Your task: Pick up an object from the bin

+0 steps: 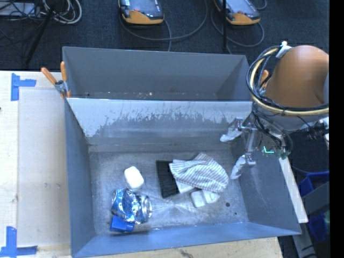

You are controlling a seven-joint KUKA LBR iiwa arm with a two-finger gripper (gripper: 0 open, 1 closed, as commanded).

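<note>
My gripper (234, 153) hangs over the right side of the bin, its two pale fingers spread apart, one near the back slope and one lower down; nothing is between them. Just left of its lower fingertip lies a crumpled striped white-grey cloth (200, 173). The cloth covers part of a black brush-like block (165, 179). A small white piece (203, 198) peeks out from under the cloth's front edge.
Further left on the bin floor sit a small white cap-shaped thing (134, 177) and a crushed blue and silver can or packet (129, 208). The arm with its orange dome reaches in over the right rim.
</note>
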